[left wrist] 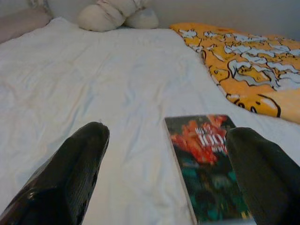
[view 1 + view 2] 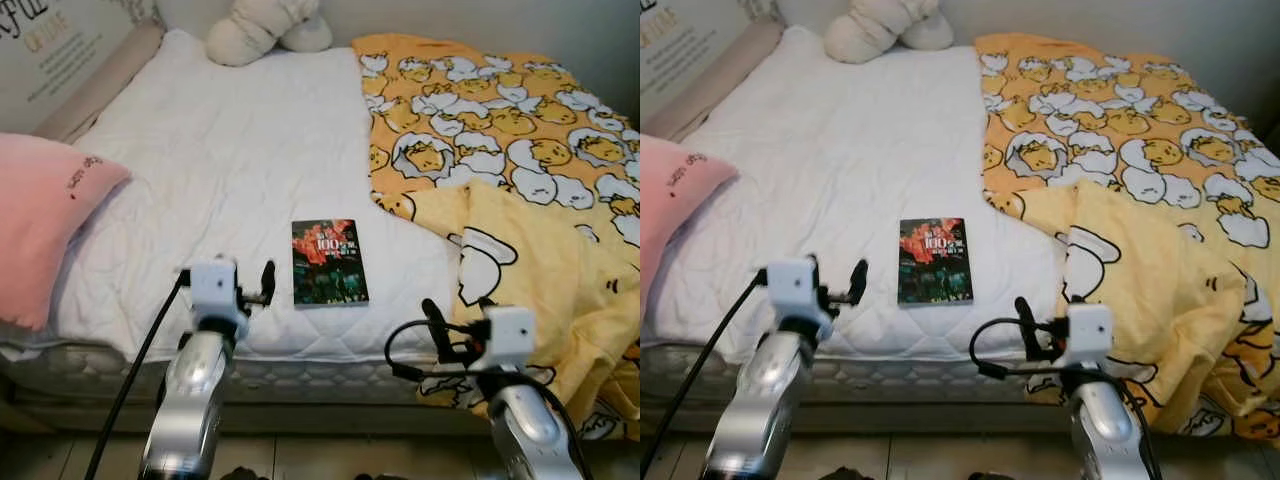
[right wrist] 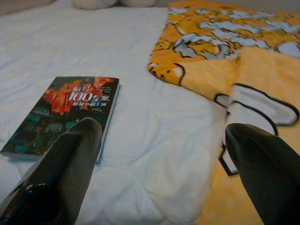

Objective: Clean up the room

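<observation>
The main risk here is a bad pickup of the book (image 2: 329, 262): it lies flat on the soft white mattress (image 2: 230, 150), so a finger pushing down at its edge could sink into the quilting and slide the cover away rather than get under it, and a nudge toward the near edge of the bed could tip it onto the floor. A second risk sits on the right, where the yellow blanket (image 2: 520, 150) is bunched and hanging over the bed's near corner; the right end effector (image 2: 1023, 330) is close to that fold and could snag the cloth, or its own loose black cable, if it swings inward.

The book rests near the bed's front edge, roughly midway between the two arms, cover up and apart from the blanket. The left end effector (image 2: 267, 283) hovers just beside the book's left edge, a little nearer the robot; its wrist view shows both fingers (image 1: 70, 173) spread wide with nothing between them, the book lying under the gap and toward one finger. The right end effector is further off, with the book ahead and to its left; its fingers (image 3: 65, 168) are also wide apart and empty (the blanket fold lies straight ahead of one). A pink pillow (image 2: 40, 220) and a cream plush toy (image 2: 265, 25) lie well away from both.
</observation>
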{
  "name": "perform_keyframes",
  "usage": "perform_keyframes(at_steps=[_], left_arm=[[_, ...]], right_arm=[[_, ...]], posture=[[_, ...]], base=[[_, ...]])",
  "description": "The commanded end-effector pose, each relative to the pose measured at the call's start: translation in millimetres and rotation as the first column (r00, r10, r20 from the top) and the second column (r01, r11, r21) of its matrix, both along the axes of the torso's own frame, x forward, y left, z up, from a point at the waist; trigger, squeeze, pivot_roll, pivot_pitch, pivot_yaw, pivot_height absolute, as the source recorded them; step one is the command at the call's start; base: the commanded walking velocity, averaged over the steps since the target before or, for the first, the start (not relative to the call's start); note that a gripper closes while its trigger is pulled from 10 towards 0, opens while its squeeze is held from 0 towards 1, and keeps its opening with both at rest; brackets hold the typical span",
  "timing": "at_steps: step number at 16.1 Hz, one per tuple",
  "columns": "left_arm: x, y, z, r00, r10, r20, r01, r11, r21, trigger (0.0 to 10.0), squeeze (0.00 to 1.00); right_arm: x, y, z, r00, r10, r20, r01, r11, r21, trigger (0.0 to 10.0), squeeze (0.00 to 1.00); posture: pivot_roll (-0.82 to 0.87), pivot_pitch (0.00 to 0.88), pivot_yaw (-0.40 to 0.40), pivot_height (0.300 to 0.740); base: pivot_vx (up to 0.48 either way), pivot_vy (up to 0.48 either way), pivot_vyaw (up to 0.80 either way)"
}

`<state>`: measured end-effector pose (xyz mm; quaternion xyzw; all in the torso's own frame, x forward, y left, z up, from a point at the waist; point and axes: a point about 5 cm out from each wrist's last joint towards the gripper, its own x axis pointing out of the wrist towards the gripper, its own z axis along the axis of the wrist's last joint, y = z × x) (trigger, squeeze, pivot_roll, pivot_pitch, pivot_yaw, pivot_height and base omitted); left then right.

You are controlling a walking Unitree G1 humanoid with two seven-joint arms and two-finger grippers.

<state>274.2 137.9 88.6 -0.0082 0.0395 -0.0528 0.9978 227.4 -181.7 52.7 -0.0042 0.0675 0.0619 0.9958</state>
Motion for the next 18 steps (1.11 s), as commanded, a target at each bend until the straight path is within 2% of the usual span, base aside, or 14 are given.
perform_keyframes(at_steps=[1,2,4,9,12,13,14,15,17,18], left_arm=[[3.8,-0.8,1,1.0,0.005,0.0,-0.005,1.0,0.0,10.0,0.0],[8.7,2.6,2,0.999,0.041,-0.007,-0.041,0.999,-0.02,10.0,0.0],[12.5,7.4,1,0.997,0.079,-0.011,-0.08,0.996,-0.031,10.0,0.0],[15.8,3.9,3,0.998,0.052,0.024,-0.052,0.998,-0.019,10.0,0.0],[19.9,4.6,3,0.999,0.04,0.025,-0.04,0.999,-0.001,10.0,0.0],[27.4,10.0,-3,0.998,0.058,-0.015,-0.058,0.998,0.02,10.0,0.0],[28.9,10.6,-5,0.998,0.059,-0.033,-0.058,0.998,0.026,10.0,0.0],[38.1,25.4,-17,0.991,0.119,-0.065,-0.114,0.991,0.07,10.0,0.0],[40.3,37.9,-36,0.976,0.182,-0.12,-0.166,0.977,0.131,10.0,0.0],[36.0,47.1,-48,0.966,0.227,-0.125,-0.201,0.961,0.187,10.0,0.0]], right_arm=[[2.7,0.1,4,1.0,0.014,0.028,-0.013,0.999,-0.032,10.0,0.51],[5.8,3.2,5,0.999,0.032,0.035,-0.03,0.999,-0.042,10.0,0.0],[12.9,3.4,7,0.999,0.025,0.036,-0.025,0.999,-0.024,10.0,0.0],[16.9,7.2,9,0.998,0.034,0.049,-0.032,0.999,-0.037,10.0,0.0],[17.3,8.6,7,0.999,0.038,0.034,-0.036,0.999,-0.033,10.0,0.0],[16.1,7.7,7,0.999,0.037,0.031,-0.036,0.999,-0.029,10.0,0.0],[15.7,7.5,7,0.999,0.037,0.031,-0.036,0.999,-0.029,10.0,0.0],[8.4,3.4,6,0.999,0.036,0.024,-0.035,0.999,-0.035,10.0,0.0],[0.5,-0.8,2,0.999,0.041,-0.009,-0.042,0.998,-0.047,10.0,0.0],[-9.5,-0.9,5,0.995,0.1,-0.021,-0.101,0.992,-0.078,10.0,0.0]], posture=[[0.01,0.0,-0.027,0.74],[0.01,0.0,-0.028,0.74],[0.01,0.0,-0.027,0.74],[0.01,0.0,-0.029,0.74],[0.01,0.0,-0.03,0.74],[0.01,0.0,-0.035,0.74],[0.01,0.0,-0.035,0.74],[-0.01,0.0,-0.048,0.74],[-0.03,0.0,-0.074,0.74],[-0.08,0.0,-0.107,0.74]], base=[[0.292,0.0,0.0],[0.48,0.0,0.0],[0.48,0.0,0.0],[0.48,0.0,0.0],[0.286,0.385,-0.75],[0.0,0.0,-0.75],[0.0,0.0,-0.75],[0.0,0.0,-0.74],[0.0,0.0,0.0],[0.0,0.0,0.0]])
